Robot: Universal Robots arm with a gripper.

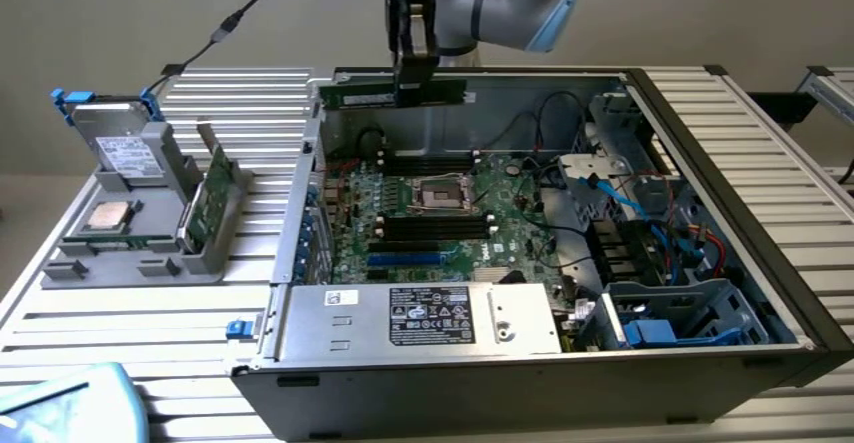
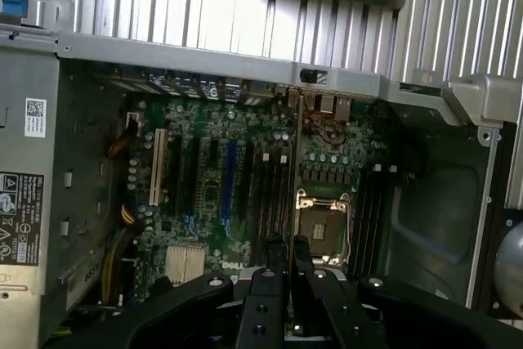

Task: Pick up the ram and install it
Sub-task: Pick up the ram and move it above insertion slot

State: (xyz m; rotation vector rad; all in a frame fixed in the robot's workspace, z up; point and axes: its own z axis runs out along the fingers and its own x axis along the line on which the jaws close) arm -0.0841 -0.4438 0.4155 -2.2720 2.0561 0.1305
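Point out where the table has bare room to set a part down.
Bare slats of the table run on the near side of the grey holder, beside the power supply, and on the exterior view's right of the case. Inside the case it is crowded with cables and a drive cage.

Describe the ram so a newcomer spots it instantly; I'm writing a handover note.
Find the open computer case. Above its far wall, the hand grips the ram, a slim green stick held level. Unlike the green board standing in the grey rack beside the case, it hangs in the air.
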